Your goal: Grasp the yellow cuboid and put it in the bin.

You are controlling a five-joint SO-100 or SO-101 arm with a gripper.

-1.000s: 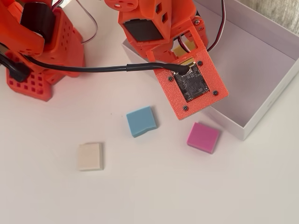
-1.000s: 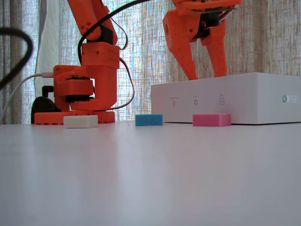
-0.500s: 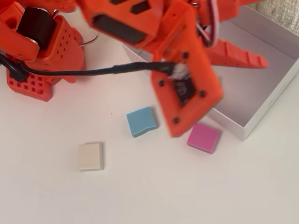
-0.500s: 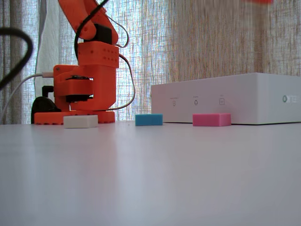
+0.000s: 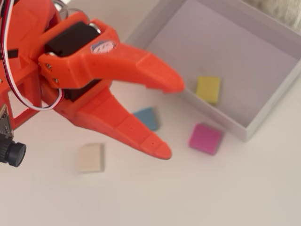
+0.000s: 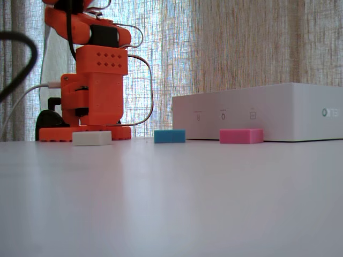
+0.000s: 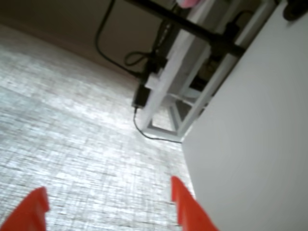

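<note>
Lying flat on the floor of the bin (image 5: 275, 101), close to its near wall, the yellow cuboid (image 5: 208, 89) looks already delivered, so the placing step seems done. Outside that wall sit the pink block (image 5: 205, 138), the blue block (image 5: 146, 117) and the cream block (image 5: 90, 157), all apart on the table (image 5: 225, 193). The gripper (image 5: 171, 118) hangs high above them, jaws spread wide and empty. What remains is probably only clearing the arm away.
</note>
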